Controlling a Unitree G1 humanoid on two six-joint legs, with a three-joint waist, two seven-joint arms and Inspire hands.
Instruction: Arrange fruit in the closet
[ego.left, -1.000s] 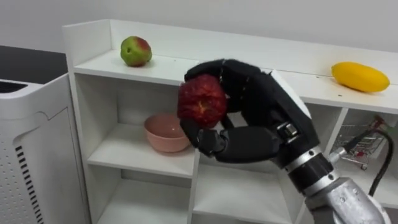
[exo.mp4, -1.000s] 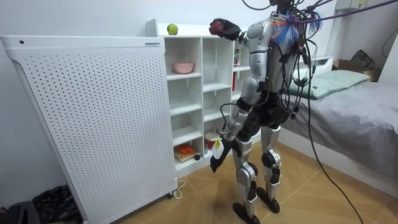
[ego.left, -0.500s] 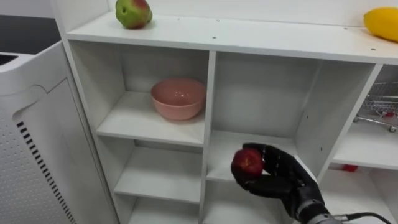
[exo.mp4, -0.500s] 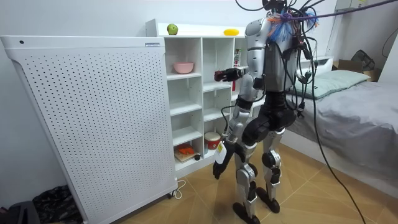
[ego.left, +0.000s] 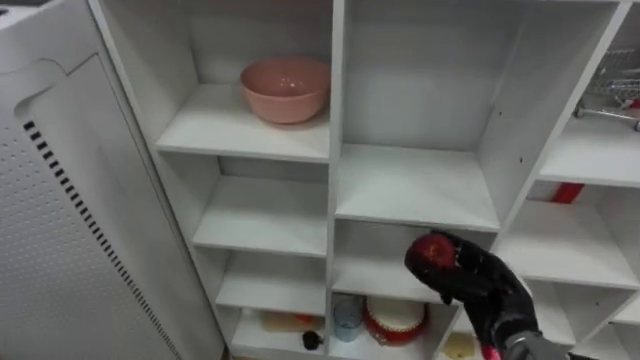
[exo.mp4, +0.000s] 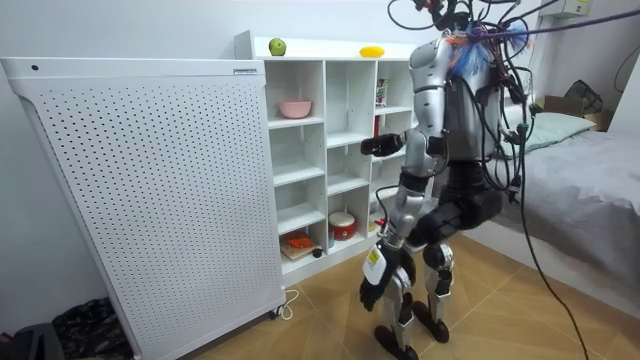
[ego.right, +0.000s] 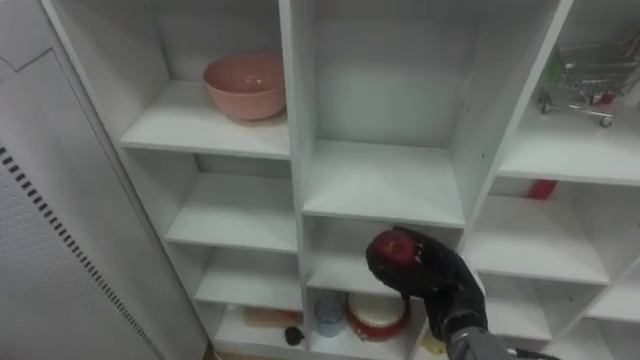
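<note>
Red, round apple (ego.left: 432, 250) sits in our right hand (ego.left: 482, 288), lower right of centre in the left eye view. The dark fingers (ego.left: 462, 262) curl round it, so only its upper front shows. Hand & fruit are seen against the mid column of the white shelved closet (ego.left: 337, 120), over the compartment under the bare mid shelf. Inside that compartment or just in front of it, we can't tell from the eye views. In the room view the hand is at the closet's front edge.

Pale pink round bowl (ego.left: 286, 88) stands upper left of centre, on a shelf of the left column, well apart from the apple. Btm centre of frame: a red-and-white round tin (ego.left: 395, 320) w/ a small clear cup (ego.left: 346, 314) just beside it on its left. Upper right corner: a small wire shopping trolley (ego.left: 612, 92). Below it is a flat red item (ego.left: 565, 192) at the back of a shelf; we can't make out what it is. White perforated panel (ego.left: 60, 230) takes the frame's left side, next to the closet.

Room view: we stand on wood floor facing the closet, w/ a grey bed (exo.mp4: 580, 160) at frame right behind us. On the closet top, upper centre, are a green apple (exo.mp4: 277, 46) at the left end & a yellow oblong fruit (exo.mp4: 372, 51) further right, apart. Our left hand (exo.mp4: 372, 293) hangs low by the legs, lower centre. Its fingers are too small to read, so we can't tell their state.
</note>
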